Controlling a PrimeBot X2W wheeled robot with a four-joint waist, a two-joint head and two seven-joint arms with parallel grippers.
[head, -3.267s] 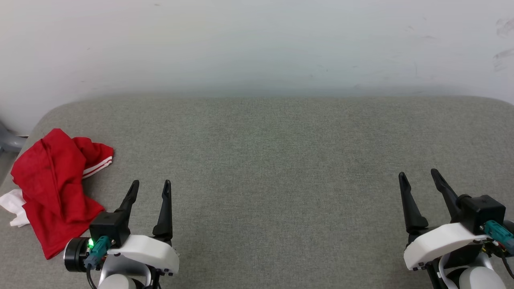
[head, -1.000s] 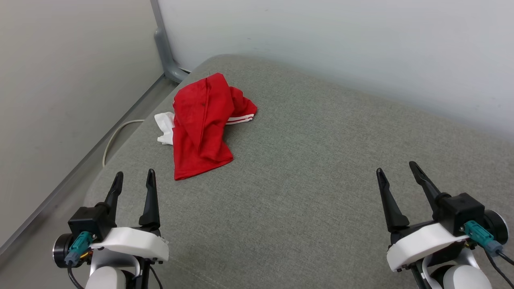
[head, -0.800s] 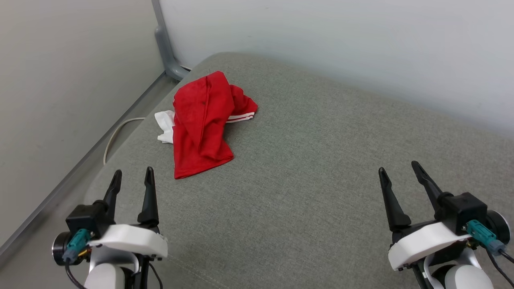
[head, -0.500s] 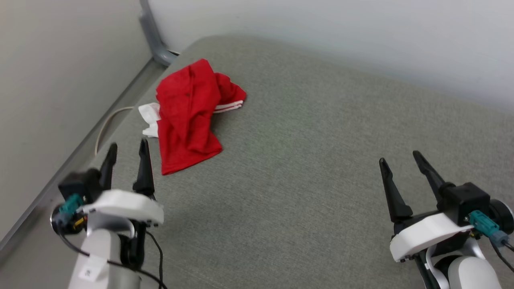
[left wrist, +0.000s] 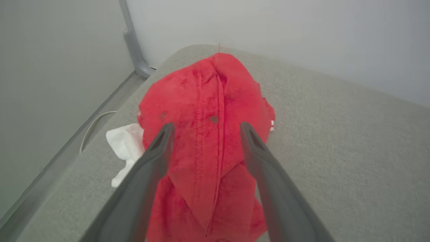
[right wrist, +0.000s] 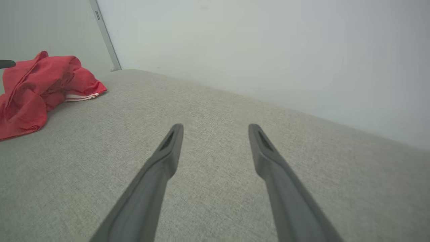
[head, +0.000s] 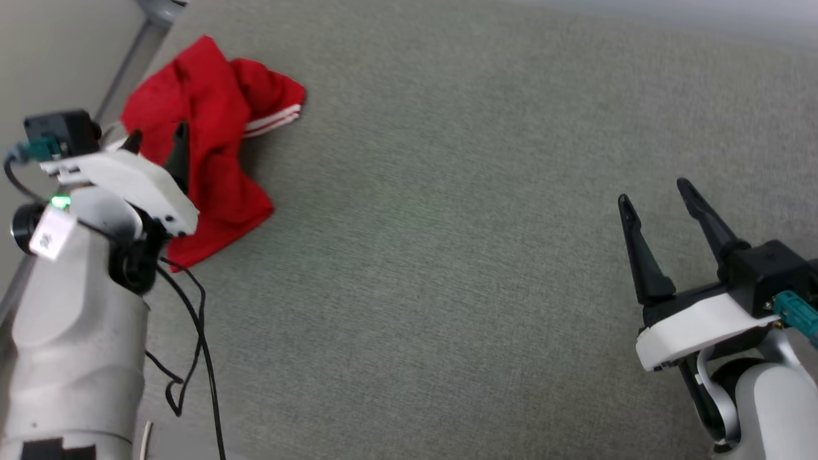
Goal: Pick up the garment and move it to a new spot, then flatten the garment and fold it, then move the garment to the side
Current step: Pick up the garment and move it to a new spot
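Note:
The garment (head: 214, 137) lies crumpled at the far left of the grey padded surface, red with a white sleeve and a striped cuff. My left gripper (head: 156, 137) hangs open over its near part, fingers apart with nothing between them. In the left wrist view the garment (left wrist: 205, 111) bulges up just past the open left gripper (left wrist: 205, 126), a white sleeve (left wrist: 126, 148) poking out at its left. My right gripper (head: 655, 191) stands open over bare surface at the right. From the right wrist view the garment (right wrist: 37, 90) lies far left of the open right gripper (right wrist: 215, 129).
The grey padded surface (head: 447, 255) stretches wide between the arms. A pale wall (left wrist: 268, 37) rises behind it, with a grey post (left wrist: 132, 43) at the corner and a white cable (left wrist: 92, 126) in the gap along the left edge. Black cables (head: 192, 332) hang from my left arm.
The head camera has swung left and tilted down. My left arm has reached forward and down, bringing its open gripper over the garment. The right gripper stays open but has moved lower.

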